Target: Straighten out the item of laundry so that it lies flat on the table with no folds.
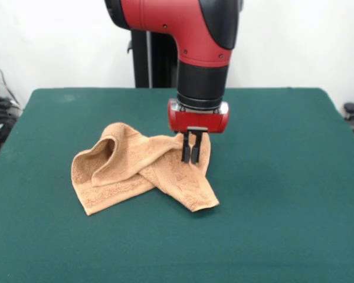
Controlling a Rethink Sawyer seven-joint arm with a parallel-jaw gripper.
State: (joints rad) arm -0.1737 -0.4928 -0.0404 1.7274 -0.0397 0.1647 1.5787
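Towel (138, 174) bunched and folded over mid table (271, 224). Pincer (192, 154) pressed together, pinching the towel's right-hand fold. Grasp step, looks like; next it needs lifting and pulling outward to open the fold.

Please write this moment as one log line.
towel: crumpled, folded | gripper: shut on towel, right part | table: green | flat: not yet

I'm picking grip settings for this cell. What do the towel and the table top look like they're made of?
Towel: looks like soft terry cloth, tan-orange and matte, with a nubby looped surface, a woven band near its edges, and limp rounded folds. Table: the top seems covered in dark green felt-like fabric, flat and without shine; what lies beneath cannot be seen.
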